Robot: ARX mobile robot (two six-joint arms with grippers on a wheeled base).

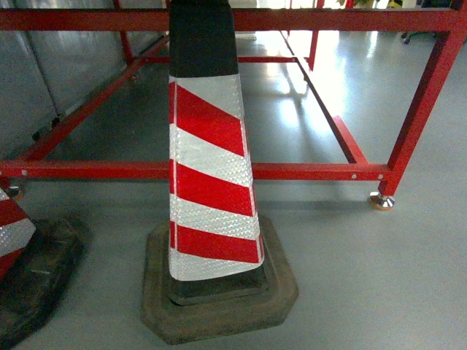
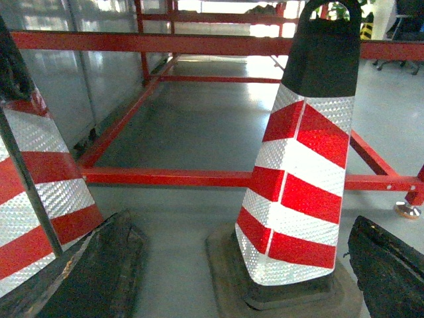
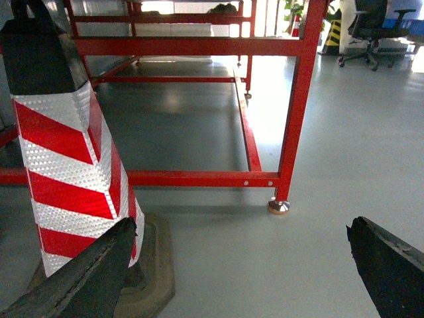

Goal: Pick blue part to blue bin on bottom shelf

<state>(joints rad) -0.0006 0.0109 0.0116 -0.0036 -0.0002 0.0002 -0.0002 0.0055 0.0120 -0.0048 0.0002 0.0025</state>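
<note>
Daylight from far end, strong glare patch on the floor [image 1: 306, 95] behind the red frame [image 1: 219, 170]. Cone [image 1: 211, 168] reflective stripes bright, its black top dim. Soft shadow under the frame rail. Hand fingers [image 3: 73, 278] at wrist-view bottom edges dark and blurred. Background blown out.

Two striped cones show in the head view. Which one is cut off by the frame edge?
The cone at the left edge: only a sliver of its stripes and its black base show. The centre cone shows nearly whole, missing only its tip, on its grey base before the red frame.
</note>
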